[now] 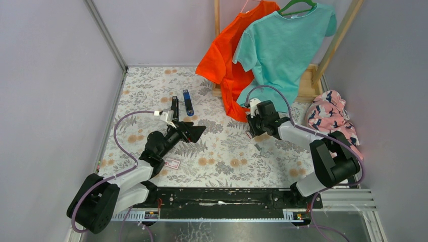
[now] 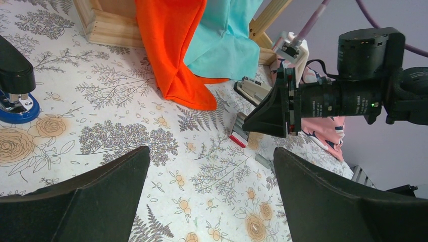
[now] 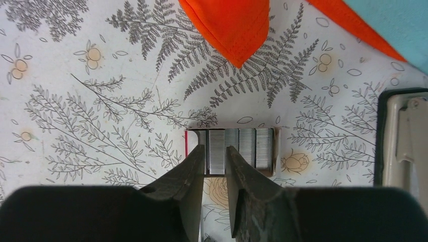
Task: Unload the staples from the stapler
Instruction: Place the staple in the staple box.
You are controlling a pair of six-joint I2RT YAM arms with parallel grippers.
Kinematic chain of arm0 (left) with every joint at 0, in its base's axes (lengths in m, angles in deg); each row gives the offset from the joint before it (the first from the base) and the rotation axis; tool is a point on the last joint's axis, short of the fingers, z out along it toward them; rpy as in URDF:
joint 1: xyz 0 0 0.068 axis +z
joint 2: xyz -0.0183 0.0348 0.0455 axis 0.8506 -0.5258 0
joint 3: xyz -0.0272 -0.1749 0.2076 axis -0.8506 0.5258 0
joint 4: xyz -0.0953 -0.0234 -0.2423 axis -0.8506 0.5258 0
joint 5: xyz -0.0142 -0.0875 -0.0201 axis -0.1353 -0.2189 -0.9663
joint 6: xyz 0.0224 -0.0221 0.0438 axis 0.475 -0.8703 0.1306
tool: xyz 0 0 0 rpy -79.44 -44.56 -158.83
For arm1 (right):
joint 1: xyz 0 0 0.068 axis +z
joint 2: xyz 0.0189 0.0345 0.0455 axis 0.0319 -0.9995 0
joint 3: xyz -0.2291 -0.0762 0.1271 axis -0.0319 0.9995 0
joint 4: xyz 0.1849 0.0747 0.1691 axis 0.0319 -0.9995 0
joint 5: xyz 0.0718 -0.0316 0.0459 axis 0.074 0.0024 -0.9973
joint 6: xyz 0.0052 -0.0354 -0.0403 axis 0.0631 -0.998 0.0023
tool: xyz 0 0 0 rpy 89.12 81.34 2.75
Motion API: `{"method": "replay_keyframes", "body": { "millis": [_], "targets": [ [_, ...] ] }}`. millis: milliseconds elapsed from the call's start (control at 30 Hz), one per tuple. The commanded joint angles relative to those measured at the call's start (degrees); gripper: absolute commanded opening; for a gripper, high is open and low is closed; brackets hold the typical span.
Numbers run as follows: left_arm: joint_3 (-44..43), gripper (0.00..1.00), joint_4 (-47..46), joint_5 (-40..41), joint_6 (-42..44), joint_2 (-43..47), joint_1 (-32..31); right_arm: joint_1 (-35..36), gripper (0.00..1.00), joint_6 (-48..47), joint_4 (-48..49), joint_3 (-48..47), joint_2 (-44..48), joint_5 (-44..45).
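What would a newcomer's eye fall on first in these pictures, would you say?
Probably the orange T-shirt and the teal T-shirt hanging on the wooden rack at the back right, vivid against the floral table. Next, the right gripper, jaws narrowly apart, over the staples lying in rows in a small box near the table's middle, while the left gripper gapes wide.

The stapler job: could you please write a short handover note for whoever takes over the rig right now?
Left gripper: open, empty.
Right gripper: fingers narrowly apart over the staples; grip unclear.
Stapler: lies just beside the staples, metal channel showing.
Done: several strips are out of the stapler.
Left: check whether the channel is empty; I cannot tell.
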Motion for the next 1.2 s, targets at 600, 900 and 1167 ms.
{"method": "replay_keyframes", "body": {
  "millis": [600,900,1167],
  "targets": [
    [0.0,1.00,-6.9,-1.5,0.1,-2.6,-0.2,0.0,0.00,-4.4,-5.8,-4.3,-1.9,2.5],
    [0.0,1.00,-6.5,-1.4,0.4,-2.5,-0.2,0.0,0.00,-4.2,-5.7,-4.6,-2.3,2.9],
    [0.1,1.00,-5.9,-1.3,0.6,-1.9,-0.3,-0.1,0.00,-4.1,-4.4,-4.1,-1.2,4.0]
  ]
}}
